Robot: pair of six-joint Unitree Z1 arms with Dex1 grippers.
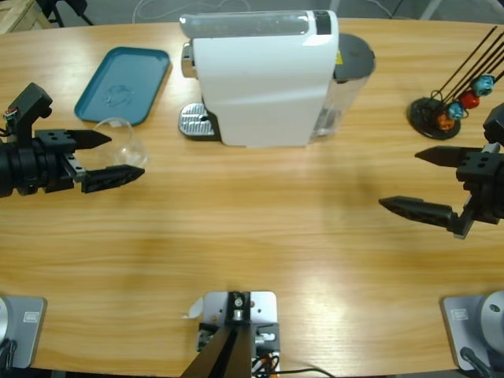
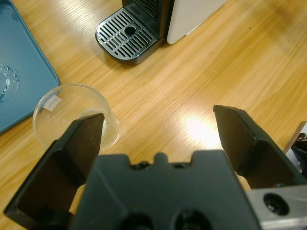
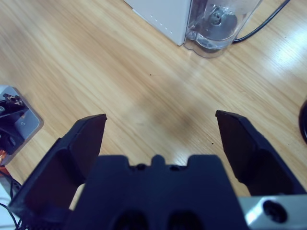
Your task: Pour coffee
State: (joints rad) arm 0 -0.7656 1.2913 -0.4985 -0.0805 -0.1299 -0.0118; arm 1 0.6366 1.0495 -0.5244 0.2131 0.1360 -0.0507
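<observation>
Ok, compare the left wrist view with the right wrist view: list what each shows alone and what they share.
Only the left wrist view shows the clear glass cup standing by one jaw of the open left gripper, the teal tray and the coffee machine's drip grate.

Only the right wrist view shows the machine's clear water tank, a black cable and a grey rig plate, with nothing between the jaws of the open right gripper.

Both show the wooden table and part of the white coffee machine.
</observation>
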